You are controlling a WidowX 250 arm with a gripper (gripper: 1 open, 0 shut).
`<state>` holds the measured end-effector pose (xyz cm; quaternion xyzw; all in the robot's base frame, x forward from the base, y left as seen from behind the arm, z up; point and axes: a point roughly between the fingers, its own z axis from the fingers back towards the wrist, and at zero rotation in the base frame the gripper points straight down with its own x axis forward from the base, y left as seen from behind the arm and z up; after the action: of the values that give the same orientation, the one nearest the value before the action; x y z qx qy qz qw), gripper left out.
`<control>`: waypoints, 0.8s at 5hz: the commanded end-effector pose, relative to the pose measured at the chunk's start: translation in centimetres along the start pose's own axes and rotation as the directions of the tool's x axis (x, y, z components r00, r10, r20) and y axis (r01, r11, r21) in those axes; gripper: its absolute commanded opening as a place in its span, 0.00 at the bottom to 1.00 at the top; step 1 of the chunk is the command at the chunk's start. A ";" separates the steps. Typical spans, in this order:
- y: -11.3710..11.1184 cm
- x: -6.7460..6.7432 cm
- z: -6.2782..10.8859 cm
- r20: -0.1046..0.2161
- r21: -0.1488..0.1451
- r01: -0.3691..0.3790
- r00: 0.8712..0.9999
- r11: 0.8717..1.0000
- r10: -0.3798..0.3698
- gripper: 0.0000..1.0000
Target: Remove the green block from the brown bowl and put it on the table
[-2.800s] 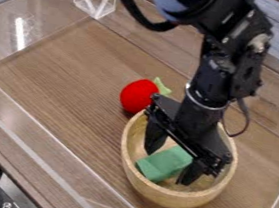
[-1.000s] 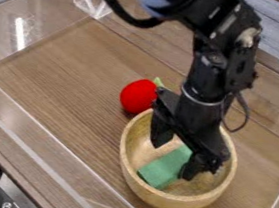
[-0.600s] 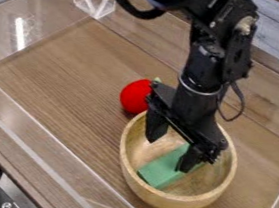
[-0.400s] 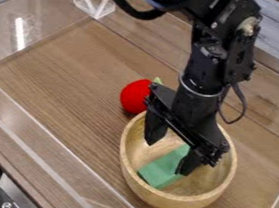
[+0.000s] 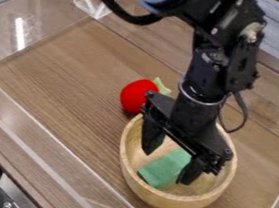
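Note:
The brown bowl (image 5: 141,185) sits near the front of the table (image 5: 67,73). Inside it lies the mint green block (image 5: 164,168), leaning on the bowl's inner wall. My black gripper (image 5: 173,159) points straight down into the bowl, jaws open wide, with one finger (image 5: 153,144) left of the block and the other at its right. The block's upper end sits between the fingers; neither visibly presses on it.
A red strawberry toy (image 5: 137,94) lies on the table just behind the bowl's left rim. Clear acrylic walls (image 5: 36,17) run along the table's edges. A small clear bracket (image 5: 89,2) stands at the back left.
The gripper has rolled slightly about its vertical axis and shifted a little in the bowl. The block stays in the bowl and the jaws stay wide.

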<state>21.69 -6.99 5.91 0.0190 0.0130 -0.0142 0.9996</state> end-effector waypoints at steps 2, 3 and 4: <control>-0.3 1.0 -0.3 0.037 -0.013 -0.078 0.996 0.997 0.078 1.00; 0.4 0.6 0.6 0.034 -0.016 -0.129 0.991 0.992 0.129 0.00; 1.2 0.0 2.1 0.035 -0.024 -0.175 0.984 0.984 0.176 0.00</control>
<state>21.19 -5.88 7.06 0.0166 0.0125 0.0713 0.9972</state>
